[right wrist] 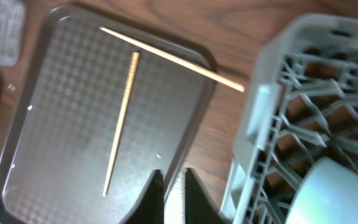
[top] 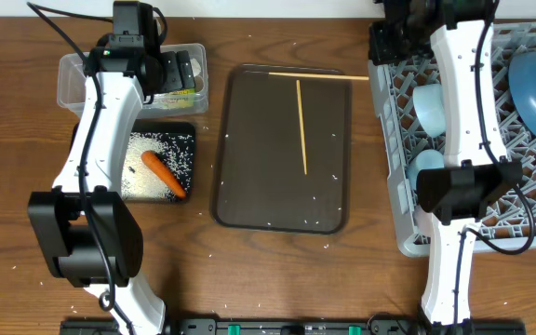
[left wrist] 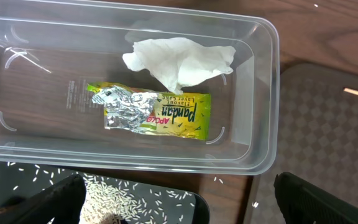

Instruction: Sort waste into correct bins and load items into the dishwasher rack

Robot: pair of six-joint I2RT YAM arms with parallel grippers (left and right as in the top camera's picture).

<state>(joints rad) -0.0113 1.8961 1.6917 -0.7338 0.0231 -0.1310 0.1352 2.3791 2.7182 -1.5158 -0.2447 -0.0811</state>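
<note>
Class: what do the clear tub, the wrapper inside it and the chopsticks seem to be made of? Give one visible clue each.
Clear tub: likely hard plastic, glossy; see-through walls with bright glints.
Wrapper: probably metallised foil; crinkled, with a shiny silver inside and a printed face.
Chopsticks: apparently wood or bamboo; pale tan, matt, thin and straight.

Orange carrot (top: 164, 174), green-yellow foil wrapper (left wrist: 157, 113), diamond-patterned brown serving tray (right wrist: 61, 124)

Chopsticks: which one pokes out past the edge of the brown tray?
The chopstick lying across the tray's far edge: its tip sticks out toward the grey rack. The other chopstick lies wholly inside the tray.
</note>
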